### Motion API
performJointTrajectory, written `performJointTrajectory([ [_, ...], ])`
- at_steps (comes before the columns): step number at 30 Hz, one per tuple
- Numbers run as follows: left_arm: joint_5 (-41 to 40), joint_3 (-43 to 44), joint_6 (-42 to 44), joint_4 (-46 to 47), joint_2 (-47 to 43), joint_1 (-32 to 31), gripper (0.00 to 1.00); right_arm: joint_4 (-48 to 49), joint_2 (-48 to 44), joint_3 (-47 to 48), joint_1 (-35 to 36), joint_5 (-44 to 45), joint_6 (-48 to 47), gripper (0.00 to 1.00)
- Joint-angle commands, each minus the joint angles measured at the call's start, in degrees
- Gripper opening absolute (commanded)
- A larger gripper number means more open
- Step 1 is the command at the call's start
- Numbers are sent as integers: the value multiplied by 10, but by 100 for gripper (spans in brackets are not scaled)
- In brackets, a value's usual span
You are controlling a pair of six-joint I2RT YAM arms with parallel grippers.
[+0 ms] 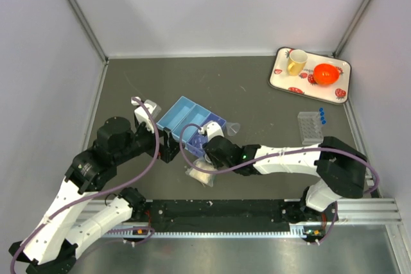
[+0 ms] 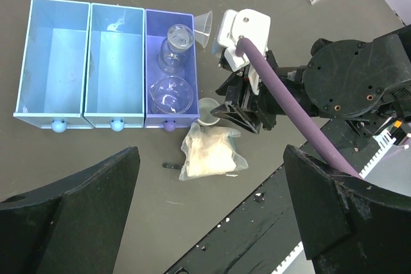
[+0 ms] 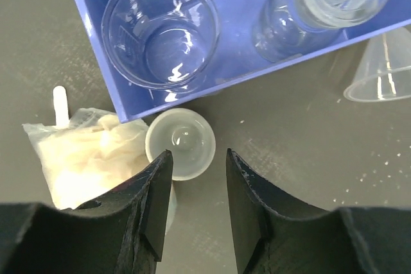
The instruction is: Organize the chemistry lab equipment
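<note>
A: Step in hand?
B: Prob. pickup. The tiny beaker (image 3: 180, 143) is being lined up w/ the R claw (image 3: 197, 156), jaws being held partway apart, nothing gripped.
A: Beaker's spot?
B: On the worktop (image 3: 289, 158), at the tips' 12 o'clock, bag (image 3: 83, 152) at its 9, just outside the tray's (image 2: 51, 62) purple bay.
A: L claw (image 2: 212, 152)?
B: Being held wide open, empty.
A: Next?
B: Claw needs lowering round the rim, closing gently, then lifting over the wall beside the larger beaker (image 3: 160, 30).
</note>
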Motion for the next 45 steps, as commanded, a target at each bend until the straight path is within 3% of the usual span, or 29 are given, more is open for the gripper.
performJointTrajectory([
  [1, 7, -4, 6, 14, -3, 1, 99, -20, -36, 5, 9, 48, 0, 40],
  [18, 2, 3, 8, 9, -7, 2, 99, 6, 48, 26, 9, 42, 14, 37],
  [26, 2, 5, 9, 6, -7, 2, 99, -1, 44, 27, 9, 52, 16, 0],
  [32, 2, 6, 9, 5, -4, 2, 99, -43, 17, 33, 9, 78, 9, 0],
  [45, 6, 4, 3, 4, -3, 1, 99, -200, -138, 57, 9, 156, 16, 0],
])
